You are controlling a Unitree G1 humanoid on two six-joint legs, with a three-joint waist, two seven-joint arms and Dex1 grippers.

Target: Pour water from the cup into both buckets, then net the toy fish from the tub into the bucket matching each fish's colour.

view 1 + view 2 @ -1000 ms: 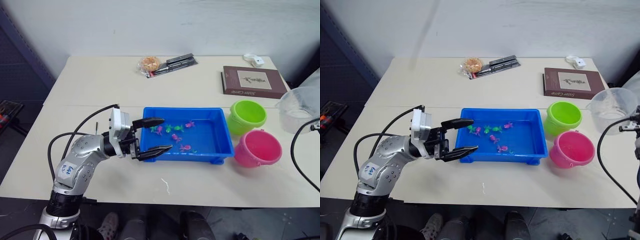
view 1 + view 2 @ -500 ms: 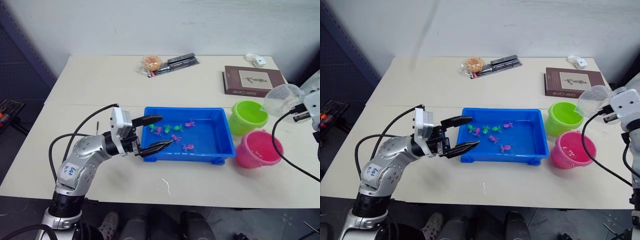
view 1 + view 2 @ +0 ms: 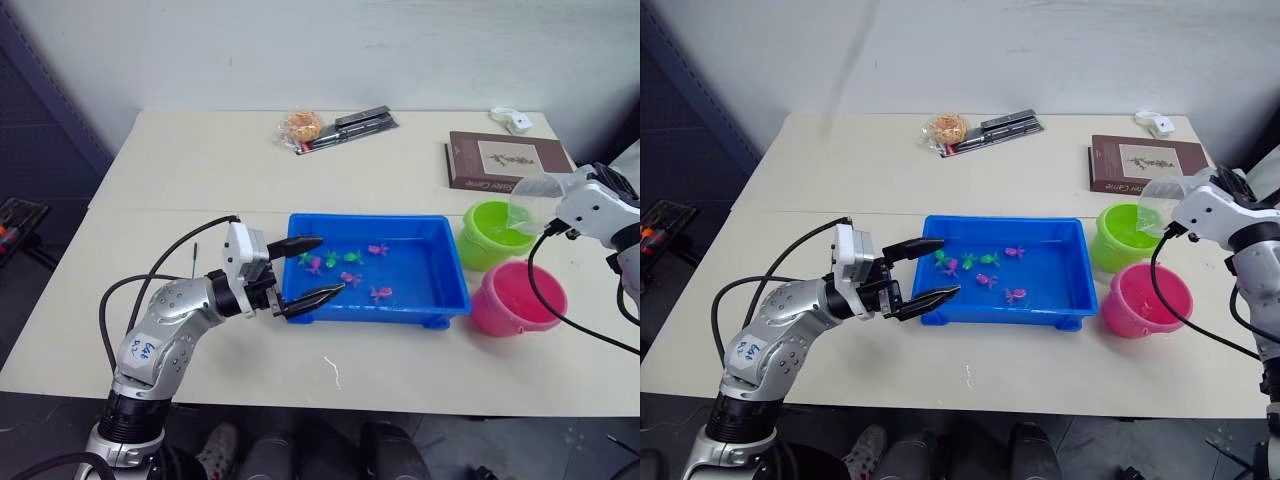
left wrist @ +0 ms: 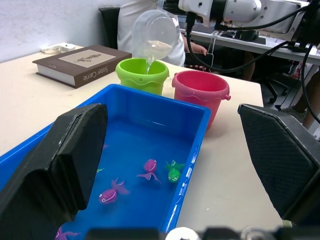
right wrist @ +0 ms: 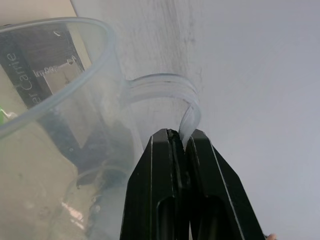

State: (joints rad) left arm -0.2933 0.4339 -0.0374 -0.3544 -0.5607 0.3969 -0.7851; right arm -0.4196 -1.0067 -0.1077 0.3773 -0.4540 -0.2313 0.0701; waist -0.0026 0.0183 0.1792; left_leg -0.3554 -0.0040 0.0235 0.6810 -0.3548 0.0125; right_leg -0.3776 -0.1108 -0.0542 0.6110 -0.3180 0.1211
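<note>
Pouring cup (image 4: 154, 36) over green bucket (image 4: 142, 74), fish (image 4: 150, 170) in tub (image 3: 440, 285), pink bucket (image 3: 517, 298) already holding some water.

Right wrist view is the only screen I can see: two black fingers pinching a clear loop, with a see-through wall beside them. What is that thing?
Observer: It's the handle of the cup, held by the right gripper, tipped over the lime-green bucket.
Visitor: Is anything coming out?
Observer: Yes. In the left wrist view a thin stream runs from the cup's lip into that bucket.
Visitor: What's the other arm doing?
Observer: The left gripper sits open at the end of the blue tub, where the pink and green toy fish lie.
</note>
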